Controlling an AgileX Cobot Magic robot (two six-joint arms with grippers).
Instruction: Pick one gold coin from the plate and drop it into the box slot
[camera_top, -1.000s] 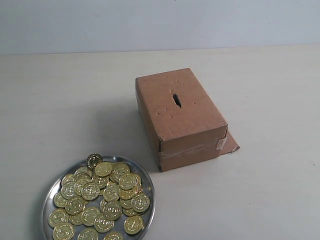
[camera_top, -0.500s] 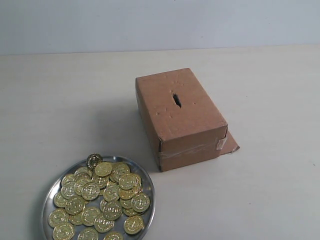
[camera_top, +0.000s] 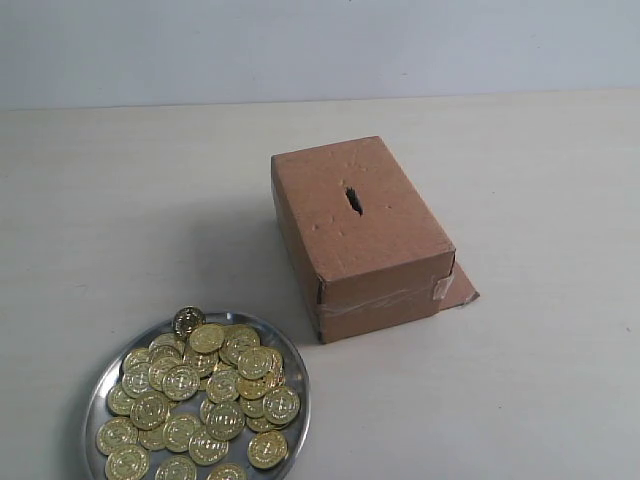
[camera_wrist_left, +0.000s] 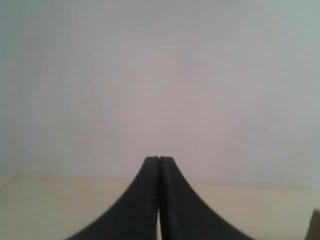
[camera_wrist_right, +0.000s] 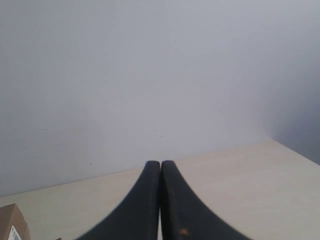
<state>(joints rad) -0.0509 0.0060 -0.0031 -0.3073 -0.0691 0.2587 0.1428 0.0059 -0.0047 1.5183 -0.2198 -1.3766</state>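
Note:
A round silver plate lies at the front left of the table, heaped with several gold coins. One coin rests on its far rim. The brown cardboard box stands at mid-table, with the dark ragged slot in its top face and a loose flap at its base. Neither arm shows in the exterior view. My left gripper is shut with nothing held, facing the wall. My right gripper is likewise shut and empty; a corner of the box shows at the frame's edge.
The pale table spreads around the box and plate, ending at a grey-white wall behind. A brown edge peeks into the left wrist view.

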